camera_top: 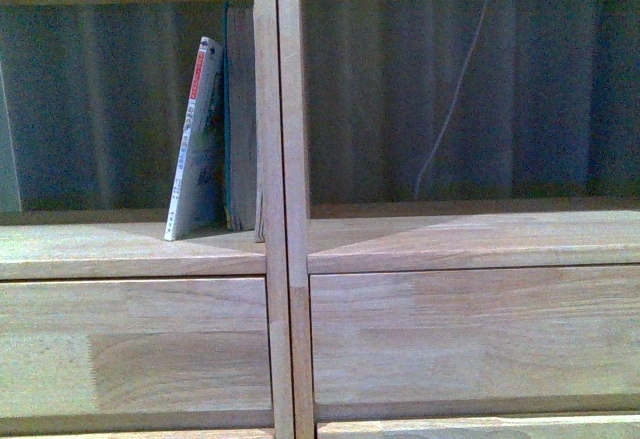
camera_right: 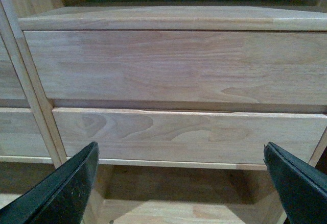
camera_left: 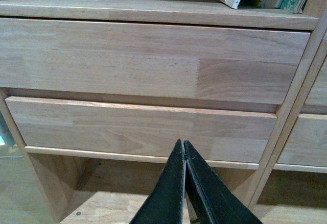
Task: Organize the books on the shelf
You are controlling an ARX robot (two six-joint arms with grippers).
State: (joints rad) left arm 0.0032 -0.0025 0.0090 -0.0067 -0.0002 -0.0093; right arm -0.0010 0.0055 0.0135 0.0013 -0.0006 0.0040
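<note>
Dim, bluish front view; brighter, warmer wrist views.

In the front view the shelf [camera_top: 278, 199] reads soft and grainy, with a cool blue cast over the back panel, which is streaked with faint vertical bands. The books [camera_top: 215, 139] are slightly blurred, their print unreadable, and they throw a soft shadow onto the board beneath. The drawer fronts there look washed pale green at lower left. Both wrist views are evenly lit with clear wood grain; the openings under the drawers fall into shadow, and the upper compartments are dark. The black end effector [camera_left: 185, 183] tips show almost no surface detail.
</note>
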